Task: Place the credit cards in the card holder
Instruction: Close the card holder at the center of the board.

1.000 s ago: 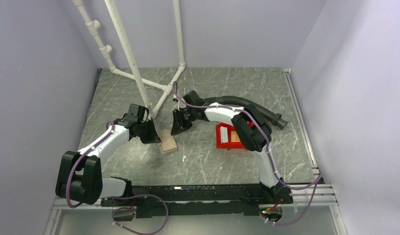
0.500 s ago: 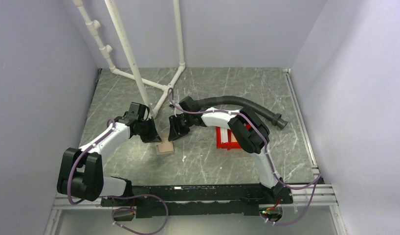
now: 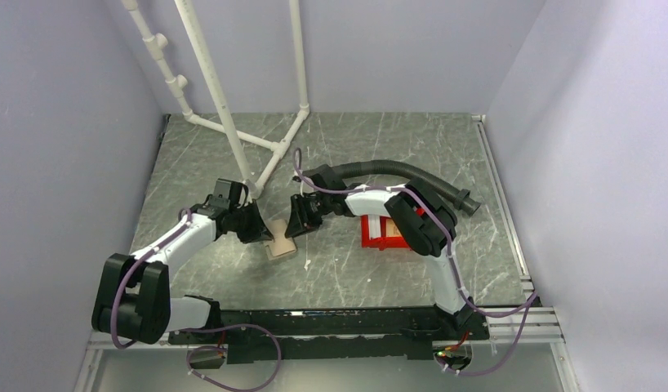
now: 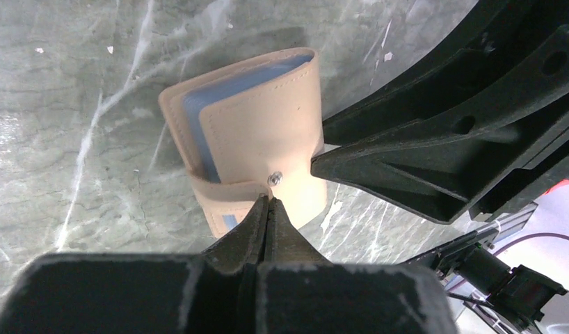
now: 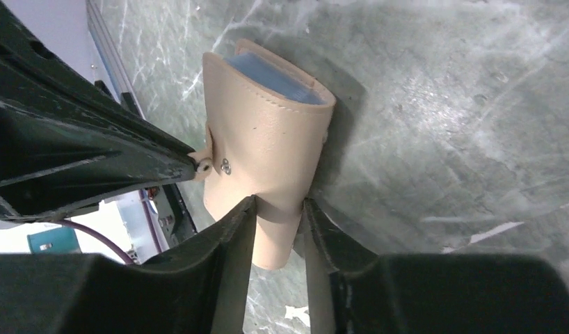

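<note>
Holder (image 3: 280, 245): tan, folded, just left of centre in the top view, between the two arms, down at the grey table (image 3: 396, 147).
Left fingers (image 4: 257, 223): pressed together, tips at the holder's snap strap.
Right fingers (image 5: 229, 236): spread, one on each side of the holder's narrow end.
Holder's open edge: blue layers show inside.
Bin (image 3: 378, 235): red, right of centre, partly behind the right arm.
</note>
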